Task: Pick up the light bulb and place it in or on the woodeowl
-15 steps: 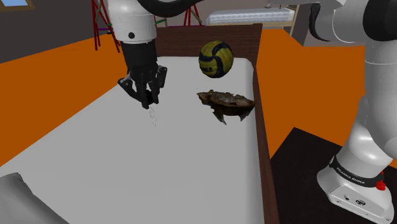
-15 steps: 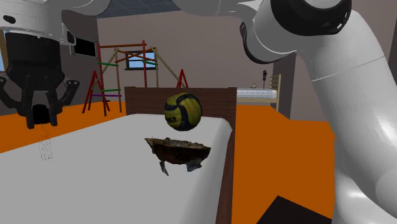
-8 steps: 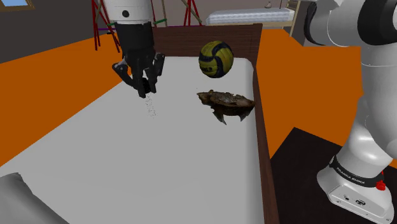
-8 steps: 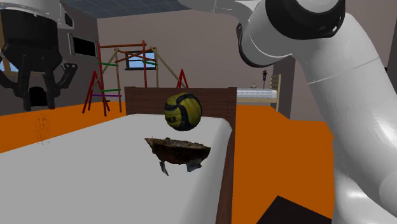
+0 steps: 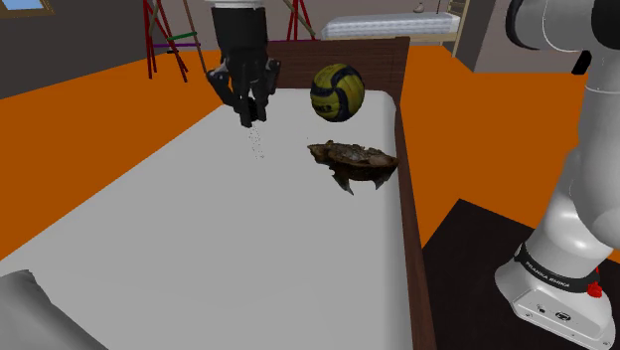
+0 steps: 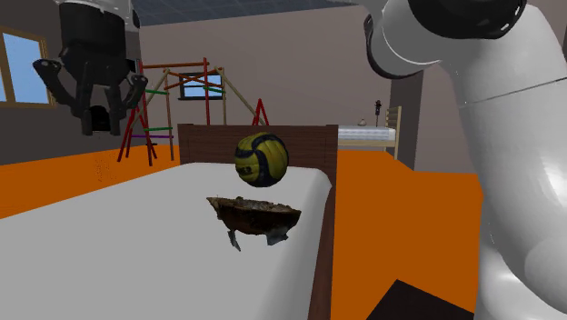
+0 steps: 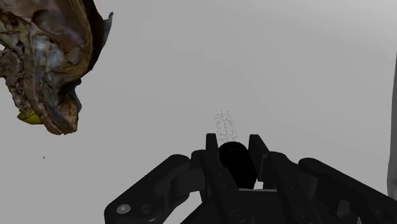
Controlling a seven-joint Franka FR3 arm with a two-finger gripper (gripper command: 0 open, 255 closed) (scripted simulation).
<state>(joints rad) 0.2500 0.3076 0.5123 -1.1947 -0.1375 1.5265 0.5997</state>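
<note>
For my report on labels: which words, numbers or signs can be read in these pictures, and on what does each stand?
On the dark band around the arm's base: white lettering, too small to read.
On the white base block below it: small dark marks, too small to read.
On the ball, the brown bowl and the light bulb in the gripper: no text.

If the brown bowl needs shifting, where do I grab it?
Probably the thin rim of the brown bowl, coming down from above with one finger inside and one outside: it lies open side up and shallow, and looks too broad to span. The gripper would first have to release the faint light bulb.
</note>
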